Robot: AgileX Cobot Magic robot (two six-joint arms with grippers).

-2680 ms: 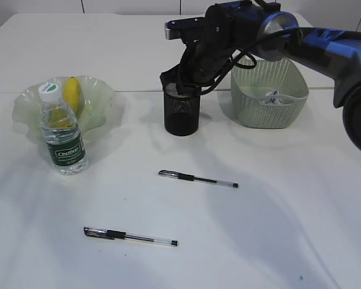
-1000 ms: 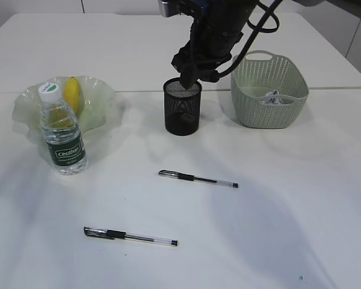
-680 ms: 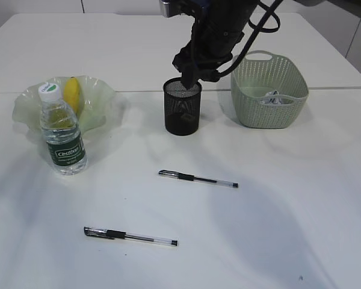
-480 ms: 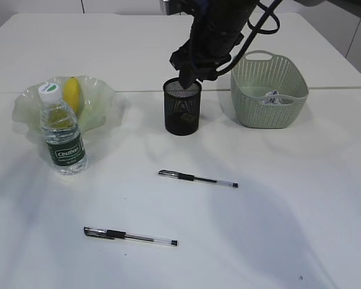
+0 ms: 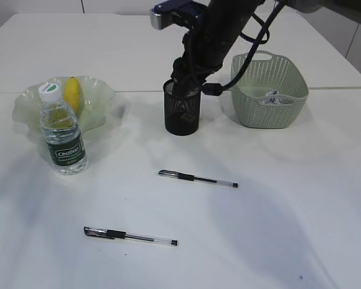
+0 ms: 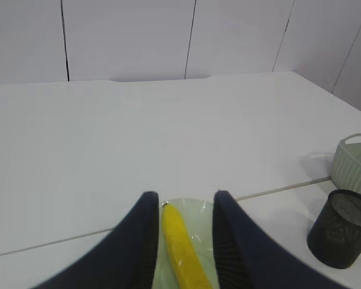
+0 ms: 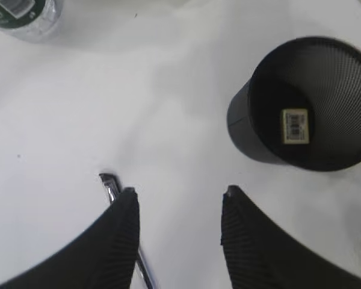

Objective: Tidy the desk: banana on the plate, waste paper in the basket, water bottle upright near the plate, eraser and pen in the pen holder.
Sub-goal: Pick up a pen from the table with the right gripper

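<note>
The banana (image 5: 72,93) lies on the clear green plate (image 5: 102,96); it also shows in the left wrist view (image 6: 182,250) between my open left gripper's (image 6: 183,198) fingers, well below them. The water bottle (image 5: 61,133) stands upright in front of the plate. The black mesh pen holder (image 5: 182,114) holds the eraser (image 7: 294,126). Two pens lie on the table, one in the middle (image 5: 197,178) and one nearer the front (image 5: 130,236). My right gripper (image 7: 178,192) is open and empty, held above the table beside the holder, with a pen tip (image 7: 111,185) under its left finger.
The green basket (image 5: 269,90) with crumpled paper (image 5: 269,97) stands right of the pen holder. The right arm (image 5: 213,36) hangs over the holder. A table seam (image 5: 325,89) runs behind the objects.
The right arm has risen from the pen holder and shifted slightly left. The eraser now lies inside the holder. Pens, bottle and banana have not moved.
</note>
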